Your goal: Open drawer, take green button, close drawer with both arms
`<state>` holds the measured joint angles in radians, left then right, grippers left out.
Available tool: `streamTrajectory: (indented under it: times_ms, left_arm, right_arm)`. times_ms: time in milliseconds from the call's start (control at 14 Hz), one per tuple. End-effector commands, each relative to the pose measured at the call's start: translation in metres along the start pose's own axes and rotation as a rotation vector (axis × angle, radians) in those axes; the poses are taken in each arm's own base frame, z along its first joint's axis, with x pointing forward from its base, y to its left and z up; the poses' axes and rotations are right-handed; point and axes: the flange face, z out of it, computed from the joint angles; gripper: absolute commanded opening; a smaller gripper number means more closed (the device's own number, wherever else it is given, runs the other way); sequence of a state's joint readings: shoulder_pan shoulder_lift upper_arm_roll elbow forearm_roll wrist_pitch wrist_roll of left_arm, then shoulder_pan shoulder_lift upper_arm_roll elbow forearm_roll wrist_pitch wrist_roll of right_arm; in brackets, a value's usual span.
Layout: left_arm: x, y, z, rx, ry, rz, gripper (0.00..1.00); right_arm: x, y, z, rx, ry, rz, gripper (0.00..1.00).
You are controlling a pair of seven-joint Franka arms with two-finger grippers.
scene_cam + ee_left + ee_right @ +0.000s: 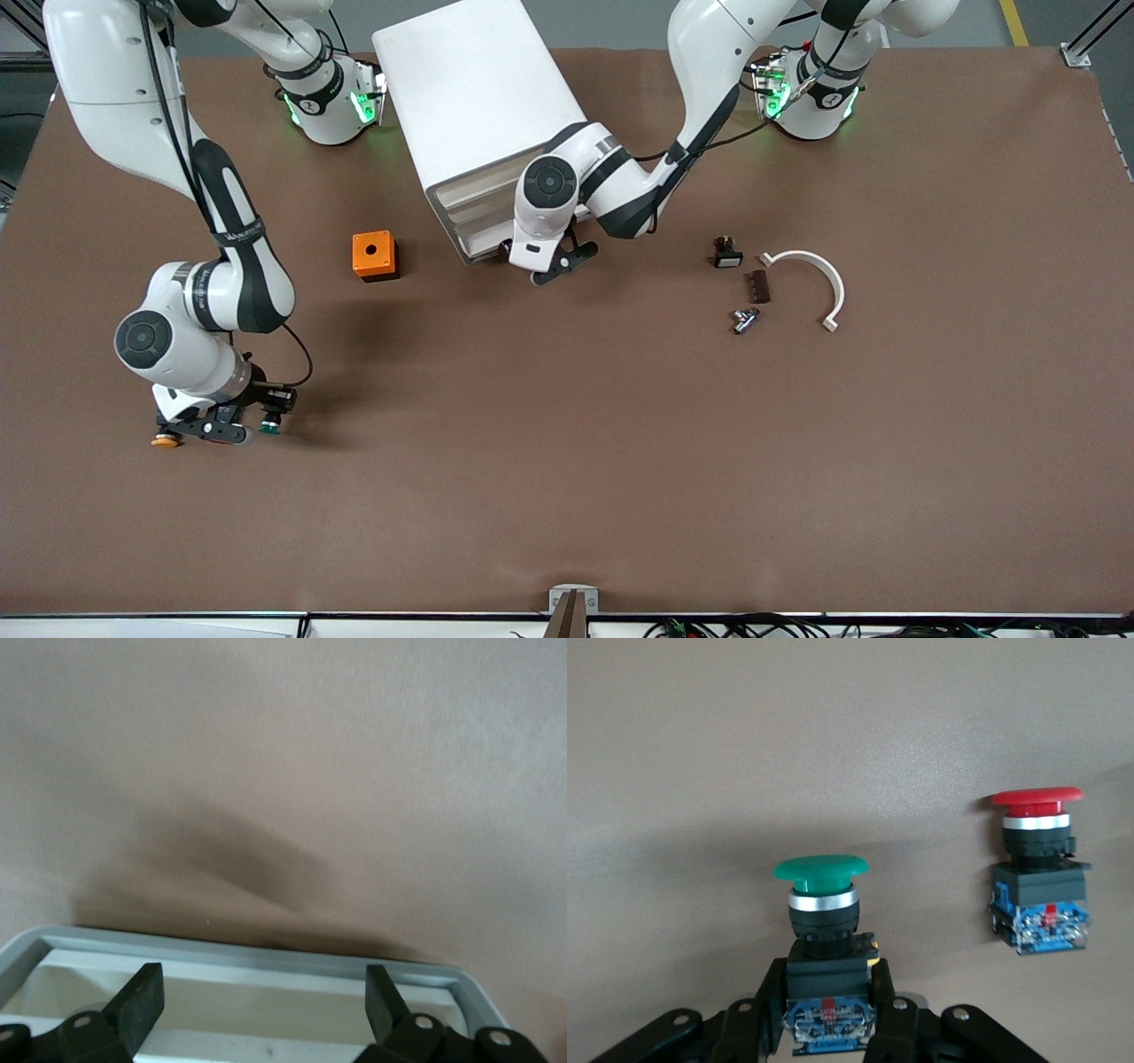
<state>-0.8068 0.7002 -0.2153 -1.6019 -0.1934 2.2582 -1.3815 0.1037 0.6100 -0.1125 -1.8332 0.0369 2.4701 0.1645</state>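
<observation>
My right gripper (229,433) is low over the table at the right arm's end. It is shut on the black body of the green-capped button (824,904), whose green cap (270,427) sticks out past the fingers (766,997). I cannot tell whether the button touches the table. My left gripper (563,264) is open and empty at the front of the white cabinet (474,97). Its fingers (142,992) stand apart before the cabinet's rim (239,952) and a cream drawer front (257,1010). In the front view no drawer (474,221) stands out from the cabinet.
A red-capped button (1038,868) lies on the table beside the green one. An orange-capped button (164,440) lies by my right gripper. An orange box (375,255) sits beside the cabinet. A black part (727,254), brown part (759,286), metal fitting (744,319) and white curved piece (827,268) lie toward the left arm's end.
</observation>
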Motion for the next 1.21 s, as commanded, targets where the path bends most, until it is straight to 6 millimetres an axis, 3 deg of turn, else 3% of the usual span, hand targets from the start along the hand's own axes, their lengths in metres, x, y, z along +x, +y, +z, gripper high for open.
streamTrajectory:
  times_ms: [0, 143, 357, 571, 643, 786, 1000, 1143]
  left_arm:
    - [-0.015, 0.003, 0.000, -0.014, -0.028, -0.020, 1.00]
    - [-0.025, 0.003, 0.001, -0.015, -0.039, -0.016, 1.00]
    - [-0.022, 0.001, 0.009, -0.028, -0.051, -0.040, 1.00]
    - [0.016, 0.002, -0.017, -0.066, -0.032, -0.070, 1.00]
    - [0.041, 0.001, -0.033, -0.084, -0.013, -0.092, 1.00]
    - [0.101, -0.008, -0.074, -0.121, 0.063, -0.129, 1.00]
    - [0.169, -0.028, -0.154, -0.176, 0.185, -0.160, 1.00]
    - [0.228, -0.058, -0.221, -0.219, 0.262, -0.222, 1.00]
  right_arm:
    - [0.002, 0.001, 0.005, 0.012, 0.008, -0.011, 0.01]
    - [0.001, -0.001, 0.010, 0.012, 0.008, -0.014, 0.01]
    - [-0.002, -0.004, 0.013, 0.011, 0.001, -0.020, 0.02]
    - [-0.003, -0.009, 0.014, 0.011, 0.000, -0.027, 0.03]
    - [-0.003, -0.009, 0.014, 0.011, -0.002, -0.027, 0.16]
    - [-0.002, -0.007, 0.013, 0.012, 0.001, -0.035, 1.00]
    - [0.002, -0.005, 0.003, 0.014, 0.010, -0.062, 1.00]
    - [0.007, -0.004, -0.015, 0.016, 0.014, -0.088, 1.00]
